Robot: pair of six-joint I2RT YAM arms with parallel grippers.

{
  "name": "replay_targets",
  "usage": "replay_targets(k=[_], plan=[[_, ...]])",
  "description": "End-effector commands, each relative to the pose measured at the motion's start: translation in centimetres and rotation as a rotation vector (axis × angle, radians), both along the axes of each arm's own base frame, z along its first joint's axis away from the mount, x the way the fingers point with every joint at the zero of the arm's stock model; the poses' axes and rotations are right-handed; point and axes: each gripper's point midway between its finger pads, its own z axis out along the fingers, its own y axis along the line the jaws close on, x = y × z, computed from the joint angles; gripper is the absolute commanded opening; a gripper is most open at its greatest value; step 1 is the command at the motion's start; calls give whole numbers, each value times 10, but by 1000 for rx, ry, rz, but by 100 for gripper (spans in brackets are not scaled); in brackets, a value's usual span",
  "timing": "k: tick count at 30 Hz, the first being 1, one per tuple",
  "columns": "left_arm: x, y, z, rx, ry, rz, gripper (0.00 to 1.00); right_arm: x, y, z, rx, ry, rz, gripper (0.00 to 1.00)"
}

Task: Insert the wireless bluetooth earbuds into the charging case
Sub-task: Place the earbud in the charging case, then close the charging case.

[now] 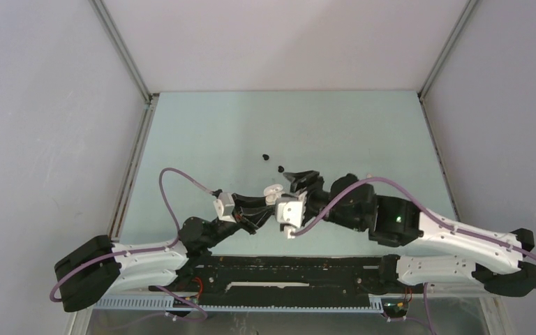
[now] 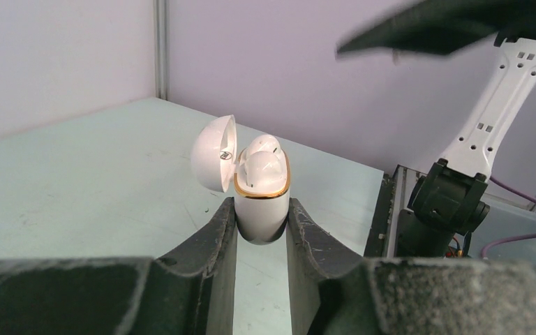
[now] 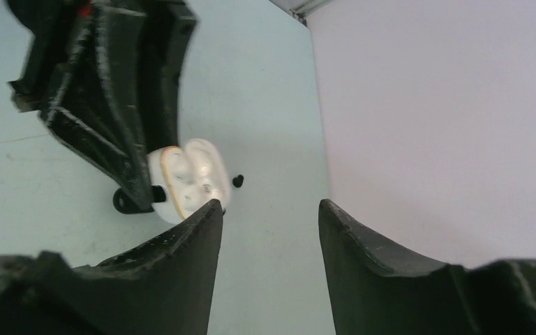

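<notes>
My left gripper [image 2: 262,222] is shut on the white charging case [image 2: 261,206], holding it upright well above the table with its lid [image 2: 213,155] swung open. Two pale earbuds [image 2: 261,158] sit in the gold-rimmed top. From above, the case [image 1: 273,189] lies between the two arms. My right gripper [image 3: 269,206] is open and empty, close beside the case [image 3: 188,178], its left fingertip near the case's rim. Two black earbuds [image 1: 266,156] [image 1: 280,168] lie loose on the table just beyond; one black earbud [image 3: 237,181] shows past the case.
The pale green table [image 1: 237,125] is walled by white panels at the left, back and right. The right arm's dark finger [image 2: 447,28] hangs over the case in the left wrist view. A black rail [image 1: 286,269] with the arm bases runs along the near edge.
</notes>
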Motion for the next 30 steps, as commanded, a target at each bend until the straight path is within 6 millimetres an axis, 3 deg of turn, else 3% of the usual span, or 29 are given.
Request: replay_targets(k=[1,7,11,16,19,27,30], plan=[[1,2,16,-40,-41,13,0,9,-26,30,74,161,-52,56],[-3,-3,19,-44,-37,-20,0,68,-84,33,197,387,-279,61],[-9,-9,20,-47,-19,-74,0,91,-116,23,263,590,-355,66],[-18,-22,20,-4,8,-152,0,69,-122,-15,219,853,-263,71],[-20,-25,21,24,17,-174,0,48,-122,-27,226,960,-158,70],[-23,-29,16,104,17,-196,0,8,-105,-36,294,987,73,75],[-27,-34,11,128,27,-232,0,-7,-94,-50,266,991,139,79]])
